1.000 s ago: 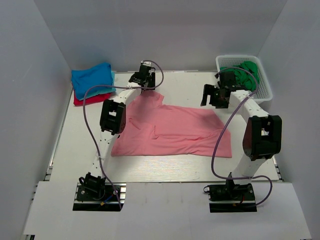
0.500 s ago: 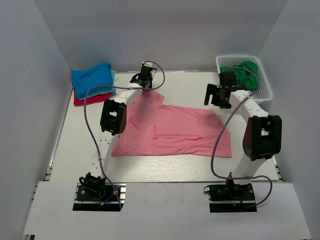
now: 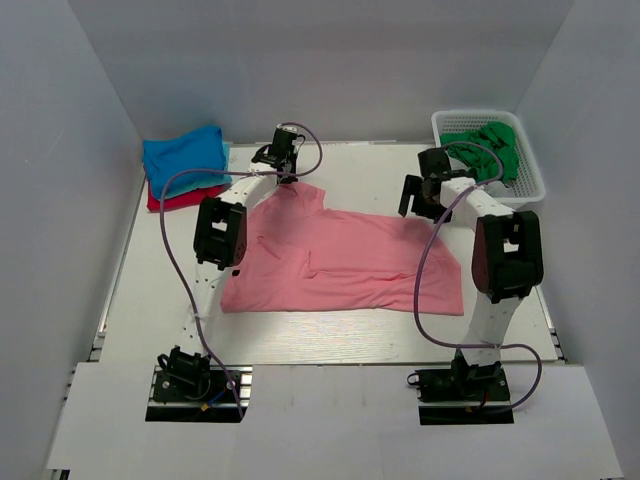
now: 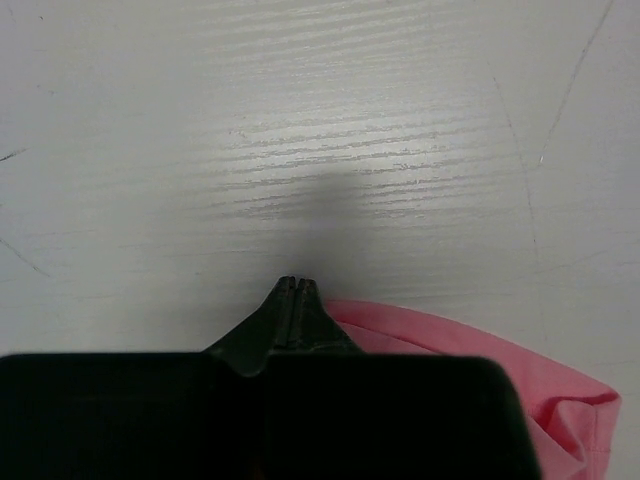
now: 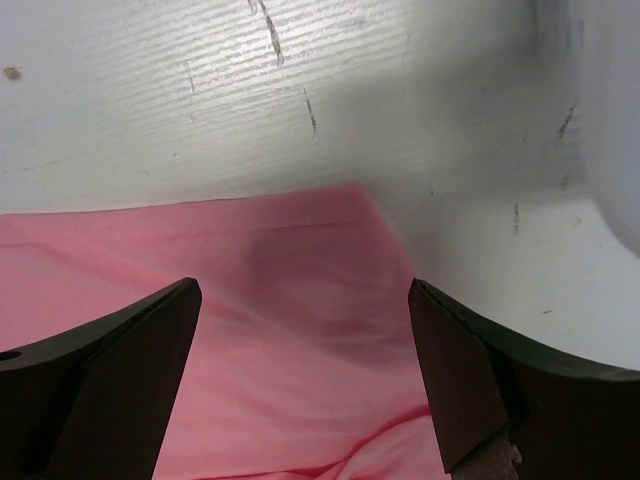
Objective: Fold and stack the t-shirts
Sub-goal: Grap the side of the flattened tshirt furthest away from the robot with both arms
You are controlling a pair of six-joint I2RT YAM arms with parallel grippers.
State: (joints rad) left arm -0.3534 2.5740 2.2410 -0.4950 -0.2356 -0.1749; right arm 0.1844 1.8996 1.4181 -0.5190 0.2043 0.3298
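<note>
Now: left end effector shut at the pink shirt's far edge, right one wide over its corner

Left arm is stretched well out from its base, reaching to the far side of the tabletop (image 3: 370,170). Left end effector (image 3: 281,152) sits at the far left corner of the salmon-pink t-shirt (image 3: 340,262). On the wrist view its jaws are pressed fully together, and the tips (image 4: 297,286) are down at the tabletop with the pink hem coming out just to their right. Can't tell whether any cloth is actually pinched between them.

Right arm is folded up at the elbow, forearm angled to the far side and inward. Right end effector (image 3: 418,195) hangs over the shirt's far right corner, just in front of the basket (image 3: 441,121). Its jaws are spread wide with nothing between them, and the wrist view shows pink cloth and bare tabletop under the gap (image 5: 302,292).

The pink shirt lies spread flat mid-tabletop, between the two arms, with a few shallow creases.

Far left corner: a blue t-shirt (image 3: 185,153) is folded on top of a red one (image 3: 168,201), stacked against the wall. Far right: the white mesh basket holds bunched green cloth (image 3: 496,146).

The tabletop is white with fine scratches. Plain pale walls (image 3: 300,60) box in three sides. A purple cable (image 3: 170,245) loops along each arm.
</note>
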